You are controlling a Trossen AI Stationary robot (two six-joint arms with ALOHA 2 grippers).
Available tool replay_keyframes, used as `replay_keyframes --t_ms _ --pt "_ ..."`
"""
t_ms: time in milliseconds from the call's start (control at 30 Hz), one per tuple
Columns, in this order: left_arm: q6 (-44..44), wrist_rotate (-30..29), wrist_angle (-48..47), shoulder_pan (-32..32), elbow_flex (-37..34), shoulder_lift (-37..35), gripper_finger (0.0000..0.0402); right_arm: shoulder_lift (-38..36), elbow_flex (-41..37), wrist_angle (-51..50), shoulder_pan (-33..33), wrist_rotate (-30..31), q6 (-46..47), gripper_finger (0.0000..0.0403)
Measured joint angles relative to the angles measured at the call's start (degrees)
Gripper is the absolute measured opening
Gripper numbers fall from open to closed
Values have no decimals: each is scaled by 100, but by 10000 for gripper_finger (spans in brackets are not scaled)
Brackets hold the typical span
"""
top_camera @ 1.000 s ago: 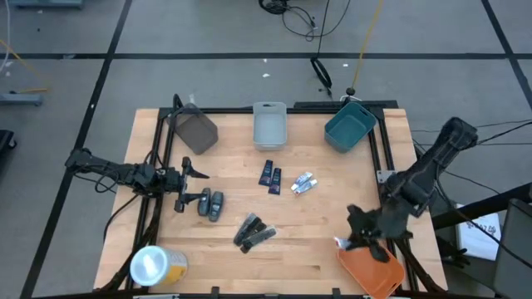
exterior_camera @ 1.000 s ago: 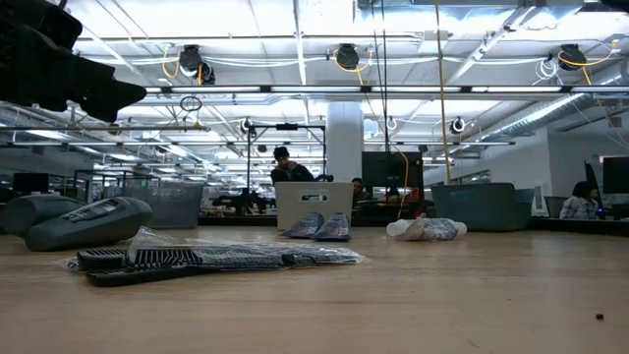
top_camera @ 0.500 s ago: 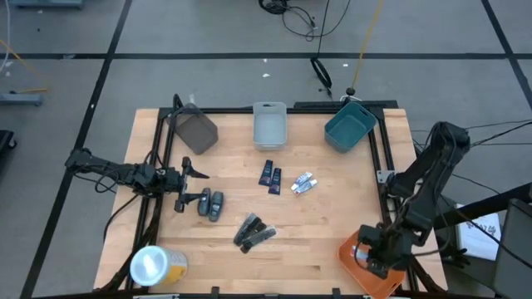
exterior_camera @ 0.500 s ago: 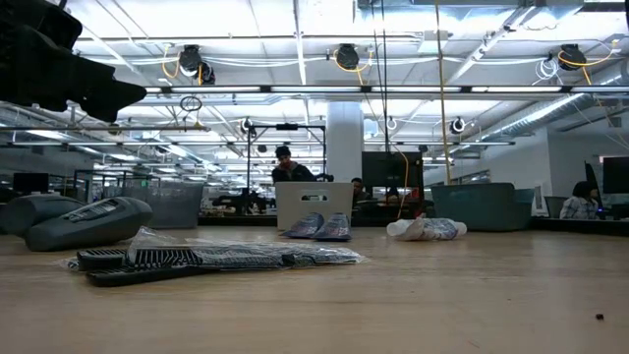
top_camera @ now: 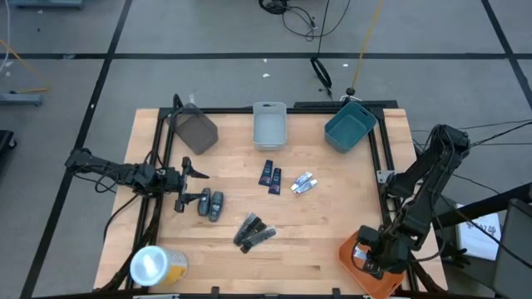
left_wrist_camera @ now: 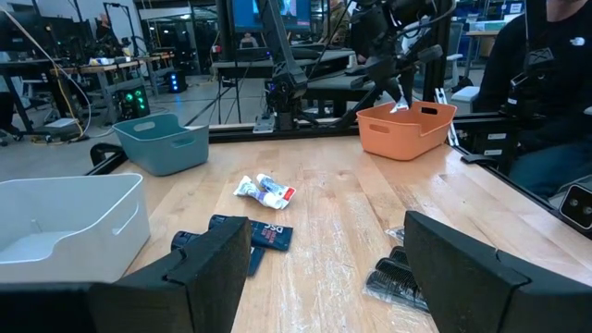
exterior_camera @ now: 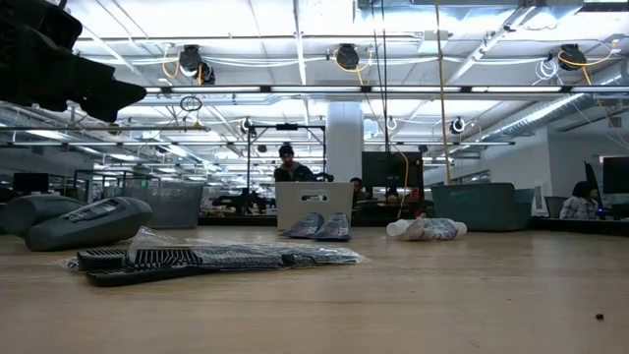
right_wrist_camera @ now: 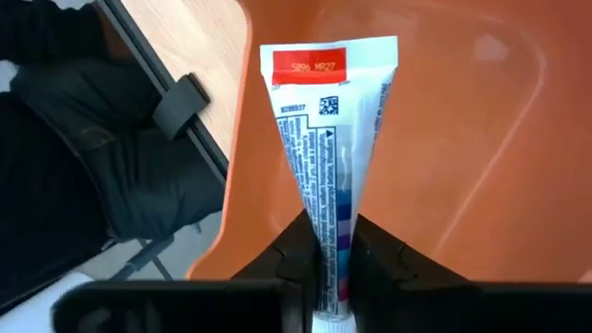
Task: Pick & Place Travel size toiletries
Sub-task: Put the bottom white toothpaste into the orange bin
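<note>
On the table lie two dark blue packets, silvery-white tubes, two dark grey oval pieces and black sticks in clear wrap. My right gripper stands over the orange bin at the near right corner, shut on a white tube. My left gripper waits open near the left edge, just beside the oval pieces. The left wrist view shows the packets, the tubes and the right gripper above the orange bin. My right gripper pinches the white tube between its two fingers close to the cap end. The fingers come from above, pointing down into the orange bin. The tube runs on from the fingers with its red crimped end toward the bin's floor; whether that end touches it, I cannot tell.
Along the far edge stand a dark grey bin, a light grey bin and a teal bin. A yellow roll with a white top sits at the near left corner. A person sits beyond the table's near edge.
My right gripper, holding the tube, has moved from the table beside the orange bin toward the near right corner and now stands over the bin's inside. Most of that move came early; since then it has barely shifted.
</note>
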Motion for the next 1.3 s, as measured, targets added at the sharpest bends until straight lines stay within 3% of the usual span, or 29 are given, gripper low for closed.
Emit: replay_keyframes --t_ms 400,867,1033,1300 --pt "0 0 0 0 -1 2 282 -2 0 -207 0 5 27 124" --pt "0 0 0 0 1 2 282 -2 -2 -51 -10 42 -176 124" --pt "0 0 0 0 -1 0 282 -6 -2 633 -164 556 -952 122" --pt "0 0 0 0 0 0 282 -78 -4 2032 -730 1382 -3665 120"
